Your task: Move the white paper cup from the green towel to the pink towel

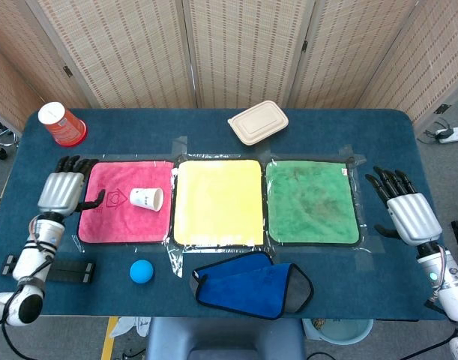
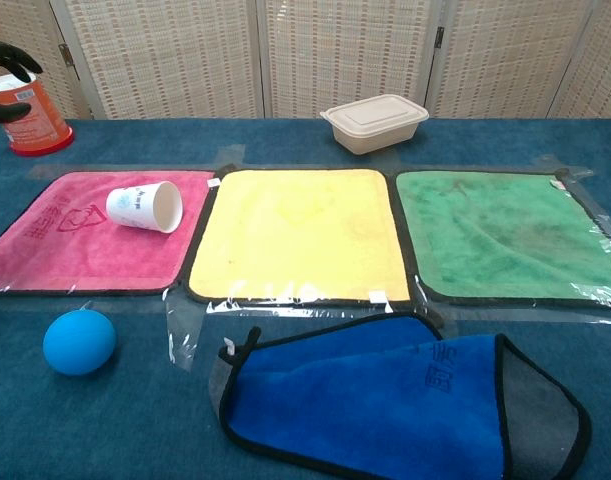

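The fingers (image 1: 70, 163) of the left hand (image 1: 61, 191) are extended and spread, holding nothing; the hand hovers at the left edge of the pink towel (image 1: 115, 219), apart from the cup. The fingers (image 1: 390, 181) of the right hand (image 1: 412, 217) are likewise extended and spread, empty, positioned over the counter to the right of the green towel (image 1: 311, 201). In the chest view only dark fingertips of the left hand (image 2: 7, 62) show at the upper left corner, in front of the red cup (image 2: 30, 112); the right hand is outside that view.

The counter (image 1: 214, 127) is covered in dark blue cloth. Three towels are taped flat in a row: pink at left, yellow towel (image 1: 217, 201) at centre, green at right. A folded blue towel (image 1: 251, 285) with a grey edge lies near the front edge, below the yellow and green towels.

A beige lidded food container (image 1: 258, 121) sits behind the yellow and green towels. The red cup stands inverted at the far left corner of the counter.

The white paper cup (image 1: 147, 199) lies on its side on the pink towel, near that towel's right edge, its open mouth facing the yellow towel. A blue ball (image 1: 142, 271) rests on the counter in front of the pink towel.
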